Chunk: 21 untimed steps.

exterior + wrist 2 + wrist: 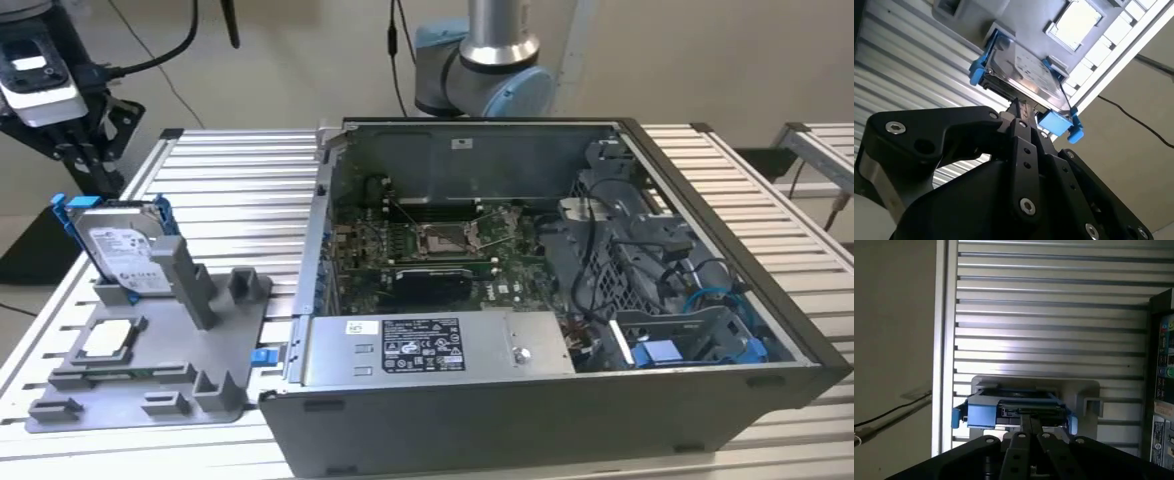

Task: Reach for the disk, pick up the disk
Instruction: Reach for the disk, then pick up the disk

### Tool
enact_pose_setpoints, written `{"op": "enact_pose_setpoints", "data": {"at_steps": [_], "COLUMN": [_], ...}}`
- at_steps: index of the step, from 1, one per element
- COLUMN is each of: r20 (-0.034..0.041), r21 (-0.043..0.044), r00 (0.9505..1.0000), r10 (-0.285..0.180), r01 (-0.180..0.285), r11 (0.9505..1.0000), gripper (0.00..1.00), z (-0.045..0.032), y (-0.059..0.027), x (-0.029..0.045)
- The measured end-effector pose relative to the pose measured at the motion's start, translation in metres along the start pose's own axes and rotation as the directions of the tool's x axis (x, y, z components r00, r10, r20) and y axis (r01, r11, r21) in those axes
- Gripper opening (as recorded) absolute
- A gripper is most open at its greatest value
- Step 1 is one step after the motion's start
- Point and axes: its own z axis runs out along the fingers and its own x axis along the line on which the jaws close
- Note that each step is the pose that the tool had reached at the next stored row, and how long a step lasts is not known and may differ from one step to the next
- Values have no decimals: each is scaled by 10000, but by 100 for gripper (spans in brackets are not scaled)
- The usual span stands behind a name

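Note:
The disk is a silver hard drive with a white label and blue side rails. It stands upright in a slot of the grey tray at the exterior view's left. My gripper hangs just above and behind its upper edge, apart from it. In the second wrist view the black fingers meet at a point close to the disk edge. The first wrist view shows the gripper shut and holding nothing, right in front of the disk.
A small square silver chip lies on the same tray, nearer the front. The open computer case takes up the middle and right of the slatted metal table. The arm's base stands behind the case.

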Motion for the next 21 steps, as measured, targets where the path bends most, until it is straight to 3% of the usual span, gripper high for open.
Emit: {"op": "enact_pose_setpoints", "data": {"at_steps": [6,11,21], "r20": [0,-1,0], "r21": [0,0,0], "r00": [10000,10000,10000], "r10": [-1,-1,-3], "r01": [1,1,3], "r11": [10000,10000,10000], "gripper": [0,0,0], "z": [3,5,6], "y": [3,2,-68], "x": [195,281,331]}}
